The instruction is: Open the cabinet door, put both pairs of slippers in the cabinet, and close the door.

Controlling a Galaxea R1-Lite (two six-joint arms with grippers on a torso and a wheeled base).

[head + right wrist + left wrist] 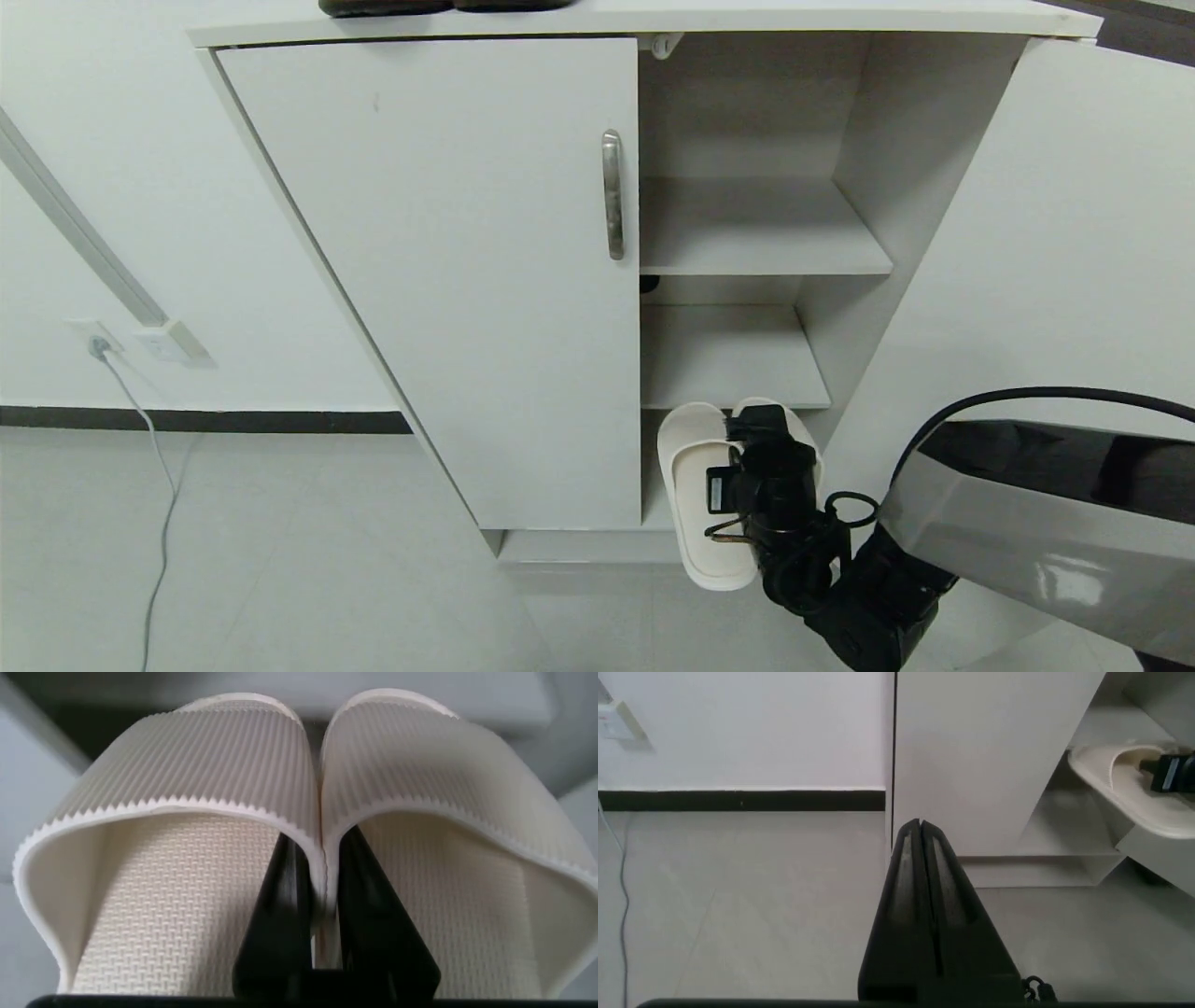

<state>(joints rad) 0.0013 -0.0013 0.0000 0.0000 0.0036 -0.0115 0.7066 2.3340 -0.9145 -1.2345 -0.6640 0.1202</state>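
a wall socket (93,341) with a grey cable (159,485) sits far to the left of both grippers. the left gripper (920,826) hangs low over the floor tiles, jaws pressed together with nothing between them. the cabinet (990,756) stands ahead of its tips. the cabinet's left door (448,280) is shut. a dark pair of slippers (383,6) lies on the cabinet top, well above the jaws. the right gripper (750,431) sits below and right of the metal handle (612,194). its jaws clamp the touching inner edges of the white slippers (695,485), one slipper on each side, toes at the mouth of the bottom compartment. two shelves (756,229) lie above the jaws. the right door (1055,233) stands open to their right.
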